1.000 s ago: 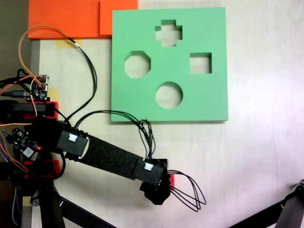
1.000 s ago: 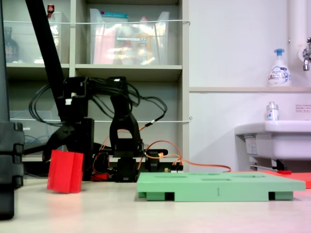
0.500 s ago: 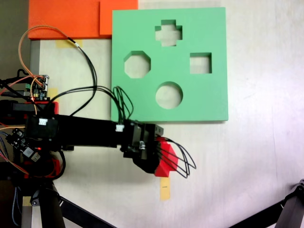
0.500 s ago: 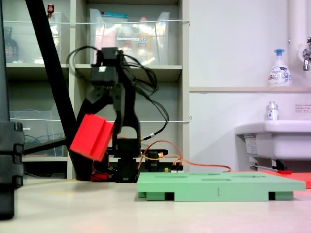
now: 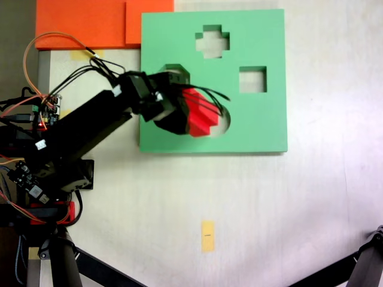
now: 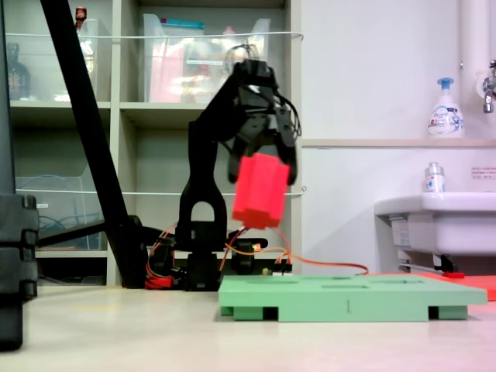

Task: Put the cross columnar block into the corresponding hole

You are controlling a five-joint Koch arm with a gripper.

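— What does the room look like?

— A pale tabletop point(image 5: 311, 197) with a yellow tape mark point(image 5: 207, 235) near its lower edge in the top-down fixed view. A flat green foam board point(image 5: 263, 128) lies toward the upper edge, and orange sheets point(image 5: 84, 24) sit at the upper left corner, touching the board's corner. The low side-on fixed view shows a shelf unit point(image 6: 139, 116) behind the arm, a white wall, a sink point(image 6: 438, 221) at the right and a soap bottle point(image 6: 445, 108) on a ledge above it.

— And the cross columnar block?

— The cross columnar block point(image 6: 261, 190) is in the air, well clear of the board, tilted slightly. From above, the block point(image 5: 200, 113) hangs over the board's left half, covering part of the round cutout point(image 5: 224, 122), beside the octagonal one point(image 5: 173, 69).

— Is the hand gripping it?

— Yes, the hand point(image 6: 262, 167) is clamped on the block's upper end, a black finger on either side.

— Where is the corresponding hole?

— The corresponding hole point(image 5: 212, 42) lies near the board's upper edge, apart from the block.
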